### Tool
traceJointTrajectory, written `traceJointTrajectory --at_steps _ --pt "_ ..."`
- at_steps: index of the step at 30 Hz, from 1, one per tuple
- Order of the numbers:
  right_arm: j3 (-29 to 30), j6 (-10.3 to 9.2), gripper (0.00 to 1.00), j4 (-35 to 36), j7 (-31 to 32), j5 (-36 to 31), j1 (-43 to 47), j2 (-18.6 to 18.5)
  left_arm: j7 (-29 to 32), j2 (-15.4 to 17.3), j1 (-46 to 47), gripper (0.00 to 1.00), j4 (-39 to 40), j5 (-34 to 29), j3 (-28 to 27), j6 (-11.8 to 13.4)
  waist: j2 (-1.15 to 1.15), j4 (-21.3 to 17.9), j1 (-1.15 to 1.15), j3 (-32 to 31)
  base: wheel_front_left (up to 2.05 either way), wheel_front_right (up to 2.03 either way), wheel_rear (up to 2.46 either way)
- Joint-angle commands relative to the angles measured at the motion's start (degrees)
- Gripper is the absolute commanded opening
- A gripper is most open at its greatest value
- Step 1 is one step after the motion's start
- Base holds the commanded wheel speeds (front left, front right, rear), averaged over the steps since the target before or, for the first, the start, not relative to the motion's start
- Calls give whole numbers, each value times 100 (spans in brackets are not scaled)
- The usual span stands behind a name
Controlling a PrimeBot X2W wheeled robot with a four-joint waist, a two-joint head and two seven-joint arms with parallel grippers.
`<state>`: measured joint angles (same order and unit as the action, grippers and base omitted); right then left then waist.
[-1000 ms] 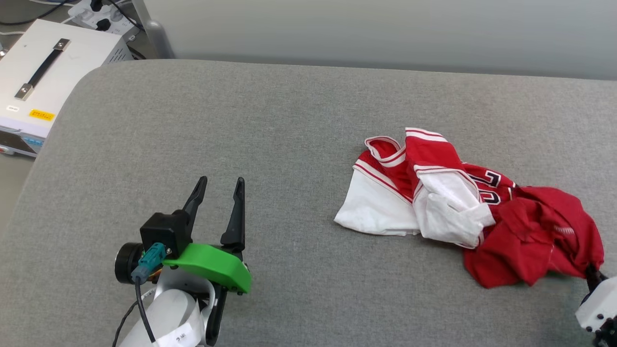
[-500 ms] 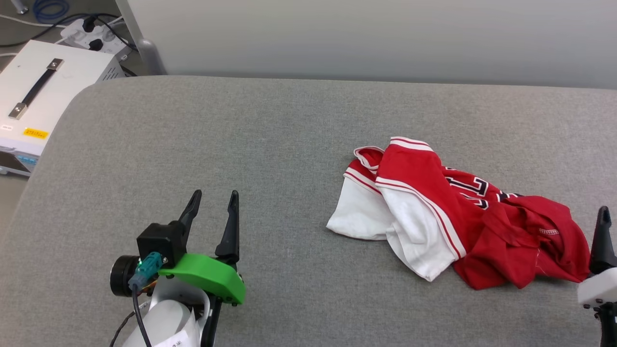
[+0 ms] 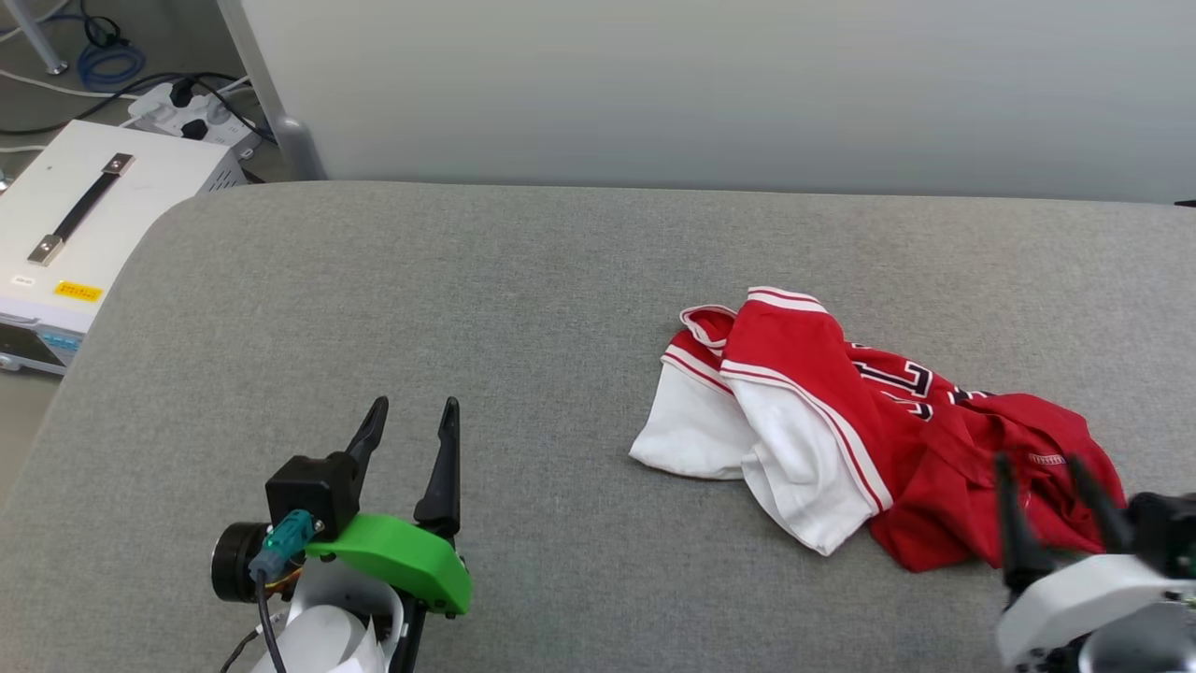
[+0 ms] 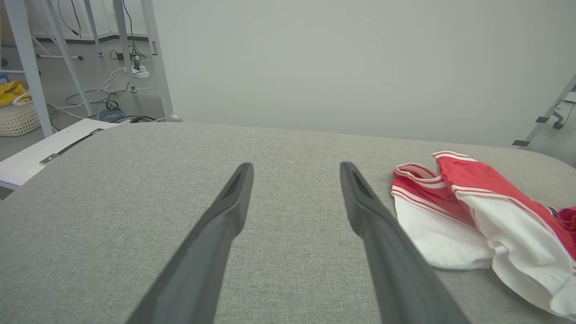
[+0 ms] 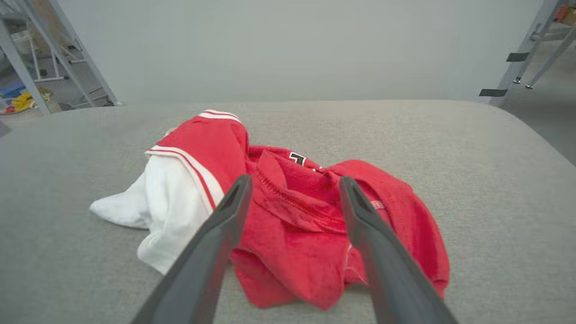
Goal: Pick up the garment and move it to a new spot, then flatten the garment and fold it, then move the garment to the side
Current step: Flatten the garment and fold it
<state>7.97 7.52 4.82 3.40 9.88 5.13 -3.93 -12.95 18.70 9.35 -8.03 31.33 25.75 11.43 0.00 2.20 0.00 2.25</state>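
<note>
The garment (image 3: 841, 430), a red shirt with white sleeves and black lettering, lies crumpled on the right half of the grey padded table (image 3: 523, 299). It also appears in the left wrist view as the garment (image 4: 477, 211) at the right, and in the right wrist view as the garment (image 5: 297, 211) straight ahead. My right gripper (image 3: 1039, 470) stands open at the shirt's near right edge, its dark fingers over the red cloth with nothing between them. My left gripper (image 3: 406, 416) is open over bare table at the lower left, well apart from the shirt.
A white equipment box (image 3: 84, 215) with a black handle sits off the table's far left corner, beside a power strip and cables (image 3: 177, 107) on the floor. A pale wall panel (image 3: 710, 84) runs behind the table. Metal frame legs (image 4: 27, 67) stand at the left.
My right gripper let go of the garment's red end, opened, and came into view near it. The cloth settled flatter, one white sleeve spreading out. The head camera tilted, shifting the picture downward.
</note>
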Motion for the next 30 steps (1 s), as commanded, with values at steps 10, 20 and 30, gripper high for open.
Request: traceJointTrajectory --at_steps 10,20,30 --pt "-1981 -3 100 112 1880 835 -294 -1205 3 -29 77 100 70 41 55 30 0 102 0 238 0 0 0" --pt "-3339 -3 100 -829 2399 1419 -1503 -1958 -95 -236 418 100 -14 -3 77 -33 0 436 0 888 0 0 0" --pt "-4388 -3 49 -1724 3225 2165 -1976 -2266 -175 -439 591 100 -286 -47 27 -126 0 559 0 1078 0 0 0"
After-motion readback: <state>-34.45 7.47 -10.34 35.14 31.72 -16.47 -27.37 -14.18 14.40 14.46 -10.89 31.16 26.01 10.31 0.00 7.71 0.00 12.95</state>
